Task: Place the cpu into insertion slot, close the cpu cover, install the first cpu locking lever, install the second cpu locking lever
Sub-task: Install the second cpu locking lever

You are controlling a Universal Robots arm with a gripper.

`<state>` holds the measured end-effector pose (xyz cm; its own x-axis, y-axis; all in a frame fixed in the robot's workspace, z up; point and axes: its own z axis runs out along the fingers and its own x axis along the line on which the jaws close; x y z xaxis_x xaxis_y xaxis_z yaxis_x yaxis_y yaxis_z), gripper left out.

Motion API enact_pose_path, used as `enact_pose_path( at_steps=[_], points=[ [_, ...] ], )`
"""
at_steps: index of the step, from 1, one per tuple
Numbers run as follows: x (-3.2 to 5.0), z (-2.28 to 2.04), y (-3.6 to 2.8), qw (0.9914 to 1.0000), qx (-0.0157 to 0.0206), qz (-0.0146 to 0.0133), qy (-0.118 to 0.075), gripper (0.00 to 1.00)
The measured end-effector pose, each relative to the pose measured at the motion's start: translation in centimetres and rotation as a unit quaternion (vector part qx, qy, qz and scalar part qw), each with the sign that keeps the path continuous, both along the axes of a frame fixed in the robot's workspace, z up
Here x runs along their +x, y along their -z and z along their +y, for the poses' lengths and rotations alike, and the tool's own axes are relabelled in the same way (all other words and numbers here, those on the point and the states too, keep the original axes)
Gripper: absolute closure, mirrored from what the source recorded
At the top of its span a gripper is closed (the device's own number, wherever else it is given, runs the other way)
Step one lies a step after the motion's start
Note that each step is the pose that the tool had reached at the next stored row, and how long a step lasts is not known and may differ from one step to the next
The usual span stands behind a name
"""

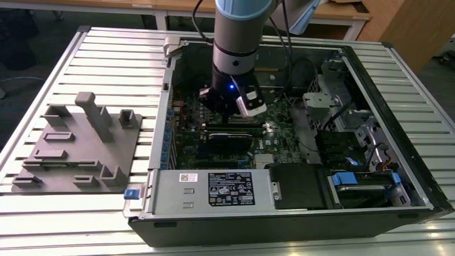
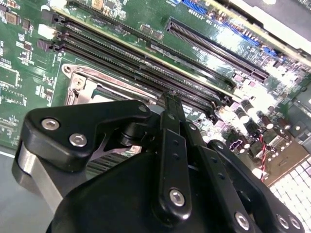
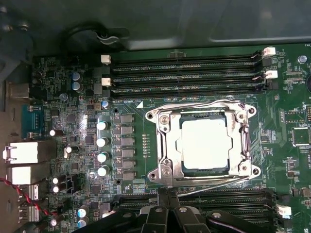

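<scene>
Cpu (image 3: 203,144) seated in the slot (image 3: 165,145), pale metal top showing through the window of the cover (image 3: 171,162), which lies flat over it. Two thin wire levers (image 3: 204,105) at the cover's edges, the far one down against the frame, the near one angled away from it. Fingers (image 3: 167,194) pressed together, holding nothing, tips just beside the socket's edge, between it and the memory slots (image 3: 243,201). Arm (image 1: 235,48) reaching down into the open case (image 1: 370,106) on the desk (image 1: 106,53).
</scene>
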<state>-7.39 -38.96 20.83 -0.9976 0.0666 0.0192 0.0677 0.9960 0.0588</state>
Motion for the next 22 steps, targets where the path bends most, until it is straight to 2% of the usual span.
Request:
enact_pose_path(
  at_steps=[22],
  points=[
    [-0.22, -0.01, 0.32, 1.00000, 0.0000, 0.0001, 0.000, 0.89]
  ],
)
